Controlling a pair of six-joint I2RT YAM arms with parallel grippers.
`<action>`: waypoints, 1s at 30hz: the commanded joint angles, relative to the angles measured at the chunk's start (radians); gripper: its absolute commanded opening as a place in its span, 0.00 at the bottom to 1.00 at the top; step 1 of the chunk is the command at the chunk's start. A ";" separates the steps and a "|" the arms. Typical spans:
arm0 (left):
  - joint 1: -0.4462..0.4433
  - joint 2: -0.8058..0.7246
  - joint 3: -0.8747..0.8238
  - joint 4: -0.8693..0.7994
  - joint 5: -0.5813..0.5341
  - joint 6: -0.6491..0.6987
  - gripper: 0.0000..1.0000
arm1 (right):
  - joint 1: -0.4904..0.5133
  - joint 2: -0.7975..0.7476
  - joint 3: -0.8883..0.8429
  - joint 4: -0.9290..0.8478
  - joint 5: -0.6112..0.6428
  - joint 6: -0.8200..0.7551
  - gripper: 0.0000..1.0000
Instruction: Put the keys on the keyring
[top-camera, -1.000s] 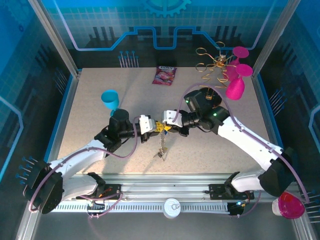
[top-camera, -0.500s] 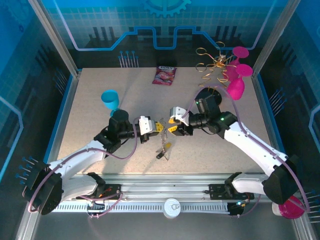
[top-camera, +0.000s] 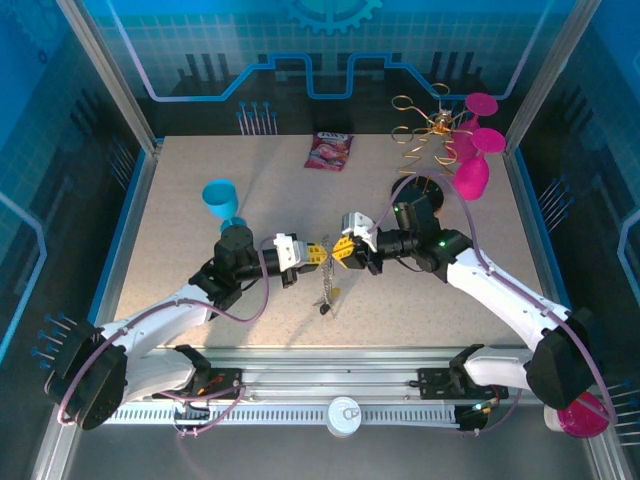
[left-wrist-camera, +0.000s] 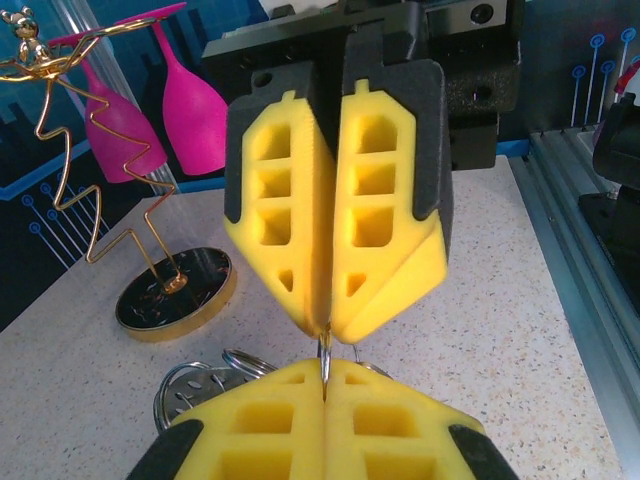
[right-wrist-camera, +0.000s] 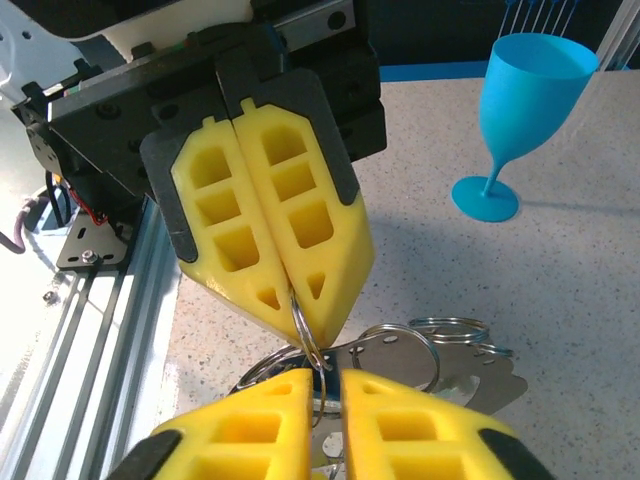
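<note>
Over the table's middle both grippers meet tip to tip on the keyring (right-wrist-camera: 303, 322), a thin metal ring. My left gripper (top-camera: 316, 252) is shut on it, the wire (left-wrist-camera: 325, 355) pinched in its tips (left-wrist-camera: 325, 385). Facing it, my right gripper (top-camera: 338, 250) has its fingers (left-wrist-camera: 380, 200) closed round the same ring. A narrow slit stays between its tips (right-wrist-camera: 325, 390), with the wire running through it. The keys (top-camera: 326, 298) dangle below on a short chain, with a dark and a yellow piece. Flat silver pieces (right-wrist-camera: 450, 365) and more rings hang behind the fingers.
A blue glass (top-camera: 221, 197) stands behind my left arm. The gold wire rack (top-camera: 425, 130) and pink glasses (top-camera: 470, 175) stand at the back right, behind my right arm. A pink packet (top-camera: 330, 150) lies at the back. The front rail (top-camera: 340, 370) runs along the table's front edge.
My right gripper drew back to the right and opened, then returned and closed on the ring again. The left gripper stayed shut while the hanging keys swung slightly.
</note>
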 joint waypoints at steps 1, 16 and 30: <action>0.001 -0.032 -0.011 0.062 0.044 -0.013 0.00 | -0.010 0.006 -0.001 0.016 -0.037 0.010 0.04; 0.001 -0.040 -0.012 0.202 0.101 -0.115 0.00 | -0.034 0.079 -0.002 0.101 -0.091 0.077 0.18; 0.009 -0.005 -0.046 0.286 0.052 -0.155 0.00 | -0.082 -0.086 -0.104 0.091 -0.053 0.055 0.42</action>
